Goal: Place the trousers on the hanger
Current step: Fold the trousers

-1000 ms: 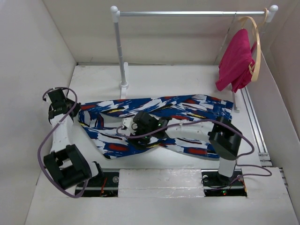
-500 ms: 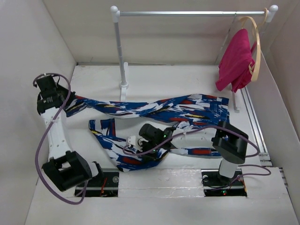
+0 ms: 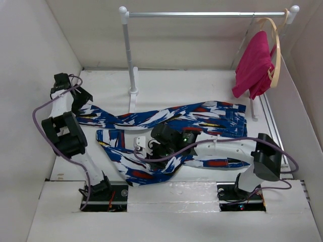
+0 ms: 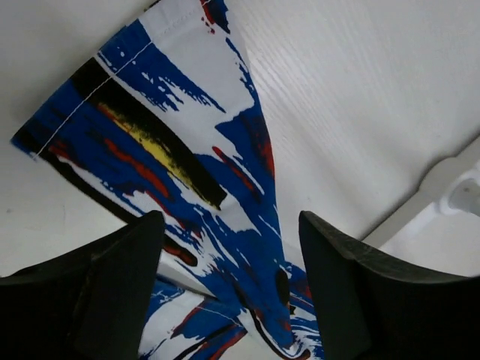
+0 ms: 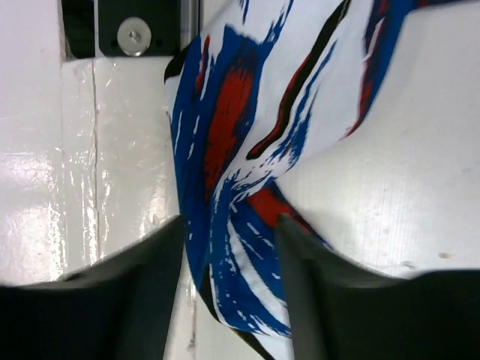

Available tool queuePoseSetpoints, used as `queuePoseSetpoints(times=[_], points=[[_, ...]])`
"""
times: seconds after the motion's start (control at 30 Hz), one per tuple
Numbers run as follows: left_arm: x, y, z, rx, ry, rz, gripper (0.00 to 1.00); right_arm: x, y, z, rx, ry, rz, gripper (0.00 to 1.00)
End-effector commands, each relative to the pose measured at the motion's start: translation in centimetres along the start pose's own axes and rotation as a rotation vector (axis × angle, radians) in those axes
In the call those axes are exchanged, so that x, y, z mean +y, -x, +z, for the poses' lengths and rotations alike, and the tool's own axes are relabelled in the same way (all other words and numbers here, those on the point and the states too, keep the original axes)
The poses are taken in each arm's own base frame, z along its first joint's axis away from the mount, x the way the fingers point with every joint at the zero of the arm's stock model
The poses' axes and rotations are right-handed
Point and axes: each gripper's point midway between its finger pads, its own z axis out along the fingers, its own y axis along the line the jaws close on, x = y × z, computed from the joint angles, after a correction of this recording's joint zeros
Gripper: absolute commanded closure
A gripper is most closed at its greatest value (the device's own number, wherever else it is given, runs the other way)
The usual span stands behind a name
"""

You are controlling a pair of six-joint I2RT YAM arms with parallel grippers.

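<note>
Trousers (image 3: 202, 113) lie on the white table (image 3: 192, 83), spread across most of its width as two long bands of print. The far band runs from a cuff at far left to the right end. The near band sags toward the table's near edge in the middle.

Far left, the left gripper (image 3: 83, 100) sits at the cuff of the far band. Its wrist cam shows the gripper (image 4: 229, 217) w/ fingers (image 4: 112, 292) wide apart, the cuff lying flat on the table btwn them, not pinched.

Just right of that, the rack post (image 3: 132, 60) stands just behind the trousers, its top bar reaching toward the right wall.

Centre, the right gripper (image 3: 141, 147) is above the near band, its arm stretched over it. Its wrist cam shows the gripper (image 5: 231, 221) w/ fingers (image 5: 307, 300) partway apart astride a fold of the print, close to the table's near edge. Can't tell if they pinch it.

Far right, a pink garment (image 3: 255, 63) hangs on a wooden hanger (image 3: 276, 50) at the bar's end, well apart from the trousers
</note>
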Motion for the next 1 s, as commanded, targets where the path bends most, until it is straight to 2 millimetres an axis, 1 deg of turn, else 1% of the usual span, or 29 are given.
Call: queuePoseSetpoints(times=[0.0,0.03,0.07,0.1,0.13,0.17,0.2,0.23,0.27,0.3,0.33,0.37,0.4,0.43,0.47,0.5,0.53,0.57,0.6,0.67,0.7,0.83,0.87,0.9,0.93,0.97], points=[[-1.8,3.2,-8.2,-0.249,-0.099,0.024,0.34,-0.6,3.5,-2.6,-0.084,-0.073,-0.028,0.53],[-0.5,1.2,-8.7,-0.248,-0.095,0.012,0.40,-0.8,3.6,-2.9,-0.087,-0.086,-0.030,0.63],[-0.1,0.5,-8.7,-0.260,-0.100,-0.016,0.43,-1.2,3.5,-3.0,-0.083,-0.113,-0.029,0.79],[1.4,-1.4,-7.3,-0.245,-0.086,-0.032,0.46,-1.3,3.3,-3.1,-0.078,-0.123,-0.026,1.00],[2.2,-1.8,-7.8,-0.269,-0.083,-0.055,0.50,-1.5,3.2,-3.2,-0.076,-0.135,-0.024,1.00],[3.7,-1.9,-7.6,-0.269,-0.069,-0.109,0.53,-1.8,3.3,-3.6,-0.078,-0.162,-0.023,1.00],[4.5,-2.2,-7.1,-0.270,-0.068,-0.128,0.56,-2.3,3.1,-4.1,-0.075,-0.185,-0.013,1.00],[5.7,-3.9,-6.0,-0.226,-0.059,-0.147,0.59,-2.4,3.1,-4.6,-0.076,-0.200,-0.007,1.00],[6.6,-4.0,-5.5,-0.216,-0.050,-0.166,0.59,-3.0,3.1,-5.8,-0.088,-0.252,0.002,0.84],[6.7,-4.5,-4.9,-0.199,-0.050,-0.167,0.58,-3.7,3.0,-6.6,-0.099,-0.281,0.018,0.75],[7.6,-5.3,-3.2,-0.149,-0.026,-0.176,0.54,-4.2,2.9,-8.7,-0.135,-0.329,0.030,0.60],[7.6,-5.2,-3.2,-0.151,-0.027,-0.174,0.54,-4.2,2.9,-8.7,-0.135,-0.329,0.031,0.59],[7.6,-5.3,-2.2,-0.123,-0.023,-0.175,0.50,-5.0,2.6,-9.6,-0.146,-0.354,0.049,0.56],[7.5,-5.3,-1.8,-0.111,-0.025,-0.178,0.47,-5.3,2.4,-10.2,-0.153,-0.364,0.057,0.54],[7.2,-4.9,-1.3,-0.108,-0.030,-0.179,0.45,-5.3,2.0,-11.1,-0.160,-0.373,0.065,0.54],[7.5,-5.4,-0.2,-0.074,-0.016,-0.187,0.43,-6.0,1.6,-11.8,-0.161,-0.391,0.083,0.54],[7.6,-5.3,0.2,-0.066,-0.011,-0.194,0.43,-6.2,1.3,-12.3,-0.163,-0.397,0.093,0.54],[7.6,-5.2,0.6,-0.065,-0.009,-0.199,0.44,-6.3,0.6,-12.4,-0.151,-0.401,0.105,0.54],[7.8,-5.1,1.4,-0.060,0.007,-0.215,0.46,-6.7,0.3,-13.1,-0.159,-0.413,0.119,0.54],[8.1,-5.1,2.1,-0.056,0.024,-0.229,0.48,-6.8,-0.3,-13.5,-0.156,-0.416,0.144,0.55],[8.6,-5.3,2.9,-0.045,0.048,-0.236,0.52,-6.5,-0.4,-13.8,-0.163,-0.415,0.146,0.55],[9.0,-5.4,4.5,-0.036,0.058,-0.251,0.55,-6.5,-0.4,-14.9,-0.196,-0.432,0.162,0.55],[8.8,-5.2,4.7,-0.043,0.047,-0.250,0.59,-6.5,-0.3,-14.9,-0.206,-0.430,0.171,0.55],[8.8,-5.4,5.2,-0.033,0.043,-0.249,0.73,-6.4,-0.5,-15.0,-0.203,-0.432,0.175,0.55],[8.8,-5.4,5.3,-0.030,0.041,-0.249,0.82,-6.6,-0.6,-15.2,-0.199,-0.453,0.180,0.55],[8.6,-5.2,5.4,-0.029,0.037,-0.243,0.90,-6.9,-1.1,-15.5,-0.183,-0.470,0.195,0.55]])
